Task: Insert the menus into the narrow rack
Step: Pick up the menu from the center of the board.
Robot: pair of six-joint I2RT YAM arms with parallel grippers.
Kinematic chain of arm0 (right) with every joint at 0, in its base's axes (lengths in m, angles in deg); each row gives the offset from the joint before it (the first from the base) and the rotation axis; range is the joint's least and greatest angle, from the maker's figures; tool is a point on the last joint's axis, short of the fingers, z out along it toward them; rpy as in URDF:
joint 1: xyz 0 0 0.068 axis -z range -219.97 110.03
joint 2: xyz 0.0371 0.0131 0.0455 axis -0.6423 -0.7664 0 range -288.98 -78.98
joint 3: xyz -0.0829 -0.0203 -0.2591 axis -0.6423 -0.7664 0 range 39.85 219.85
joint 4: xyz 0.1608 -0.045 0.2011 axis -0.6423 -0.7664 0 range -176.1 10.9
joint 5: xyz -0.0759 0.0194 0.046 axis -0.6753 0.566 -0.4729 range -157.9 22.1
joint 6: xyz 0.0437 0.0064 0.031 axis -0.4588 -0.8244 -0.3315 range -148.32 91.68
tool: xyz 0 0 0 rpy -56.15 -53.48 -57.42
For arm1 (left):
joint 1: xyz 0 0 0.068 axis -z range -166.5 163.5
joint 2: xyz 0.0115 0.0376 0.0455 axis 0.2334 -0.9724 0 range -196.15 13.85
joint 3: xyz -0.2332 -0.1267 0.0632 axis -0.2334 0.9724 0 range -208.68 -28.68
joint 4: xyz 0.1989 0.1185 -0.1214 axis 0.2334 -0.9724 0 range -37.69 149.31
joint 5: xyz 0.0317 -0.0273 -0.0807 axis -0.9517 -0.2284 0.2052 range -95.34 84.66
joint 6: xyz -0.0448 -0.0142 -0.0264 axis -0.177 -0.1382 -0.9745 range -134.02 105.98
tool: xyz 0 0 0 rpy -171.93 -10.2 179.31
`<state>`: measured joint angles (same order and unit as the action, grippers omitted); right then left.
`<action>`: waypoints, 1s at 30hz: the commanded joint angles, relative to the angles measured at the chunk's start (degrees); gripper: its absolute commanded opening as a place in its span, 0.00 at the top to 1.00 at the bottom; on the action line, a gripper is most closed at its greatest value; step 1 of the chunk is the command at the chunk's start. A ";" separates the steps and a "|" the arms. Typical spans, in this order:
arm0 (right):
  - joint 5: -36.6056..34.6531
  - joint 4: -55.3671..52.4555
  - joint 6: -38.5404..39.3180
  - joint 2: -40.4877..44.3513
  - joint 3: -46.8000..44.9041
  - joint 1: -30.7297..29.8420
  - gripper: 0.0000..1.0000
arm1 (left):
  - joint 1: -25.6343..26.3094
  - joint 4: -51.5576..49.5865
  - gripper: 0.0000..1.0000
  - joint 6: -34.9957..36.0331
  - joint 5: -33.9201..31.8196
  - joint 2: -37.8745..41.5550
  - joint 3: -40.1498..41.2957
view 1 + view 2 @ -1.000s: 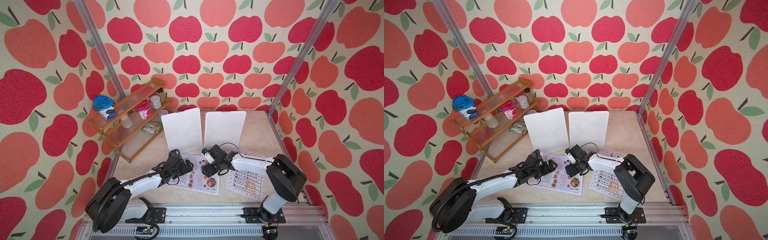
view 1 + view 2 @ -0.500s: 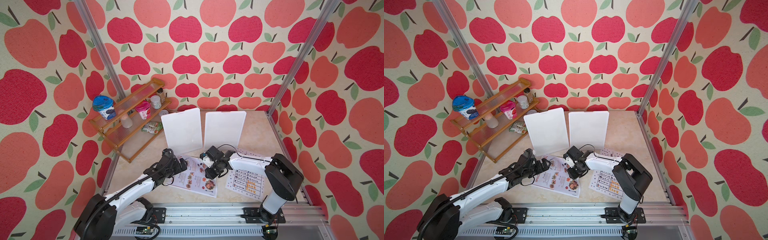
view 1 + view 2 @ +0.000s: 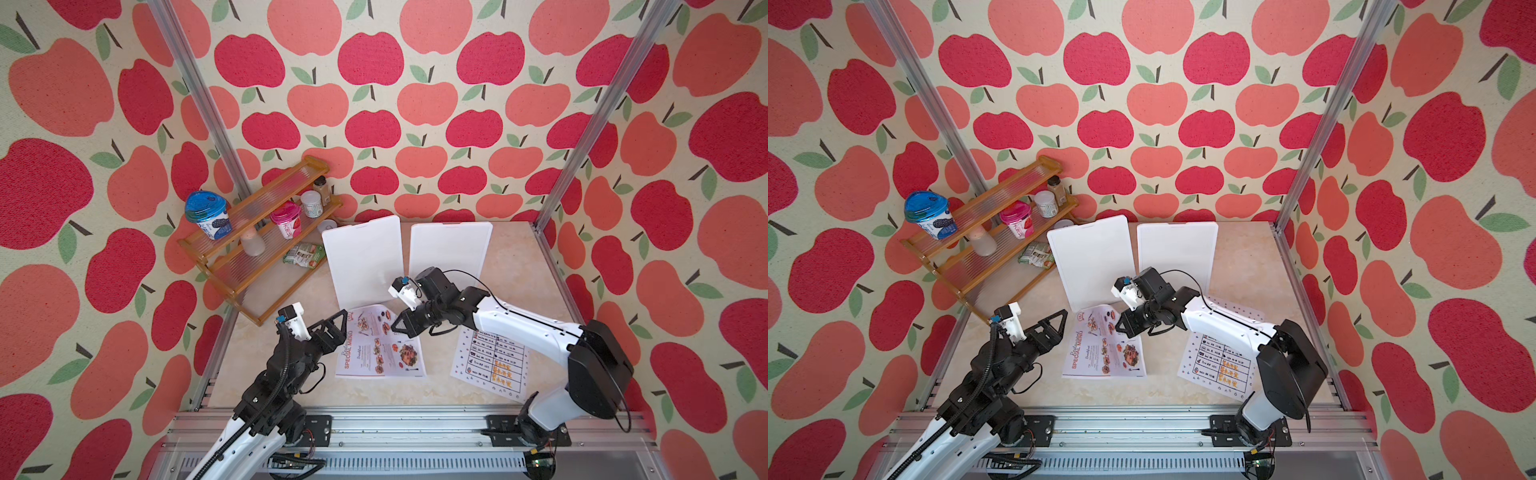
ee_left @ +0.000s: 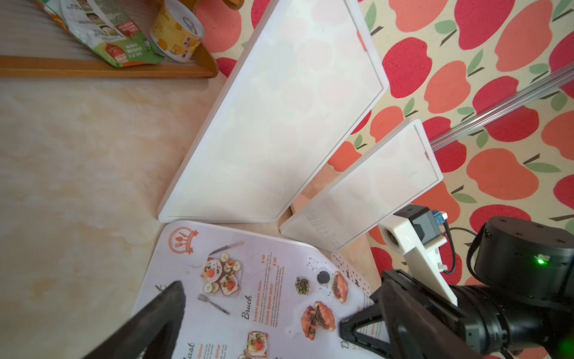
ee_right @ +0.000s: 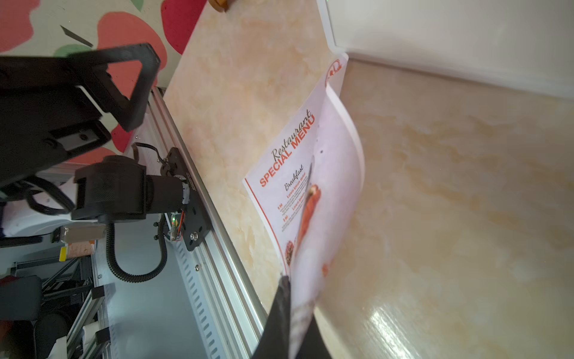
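One menu [image 3: 376, 353] is pinched by the right claw [image 3: 395, 327].

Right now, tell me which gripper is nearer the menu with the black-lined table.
Right. The right gripper, shut on the photo menu's edge, sits just beside the table menu. The open left gripper is at the photo menu's opposite edge, farther off.

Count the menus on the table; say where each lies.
2. The photo menu lies before the white panels, one edge pinched and curled up by the right tool. The grid menu lies flat on its right, partly under that arm. No others show.
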<state>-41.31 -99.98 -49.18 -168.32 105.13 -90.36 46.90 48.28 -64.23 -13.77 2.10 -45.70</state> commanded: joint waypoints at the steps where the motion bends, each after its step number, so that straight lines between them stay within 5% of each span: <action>1: 2.83 -0.15 -1.93 -1.91 5.03 0.82 0.94 | -0.43 -2.69 0.01 -1.29 -2.28 4.33 0.80; 7: 3.87 -4.33 -1.18 -1.80 6.95 1.54 0.94 | -0.45 -4.56 0.01 -1.04 0.87 4.18 -0.15; 20: 11.73 18.94 -21.09 5.88 7.81 13.38 0.95 | -0.47 18.35 0.01 -3.02 6.70 -5.67 -0.19; 30: 18.56 35.44 -36.15 2.27 13.98 14.13 0.95 | 0.13 30.22 0.01 1.49 5.44 -17.89 -6.89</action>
<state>-26.25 -73.08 -78.30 -165.46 117.11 -76.22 47.12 71.19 -65.74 -7.47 -14.84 -50.09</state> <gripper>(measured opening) 0.060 0.994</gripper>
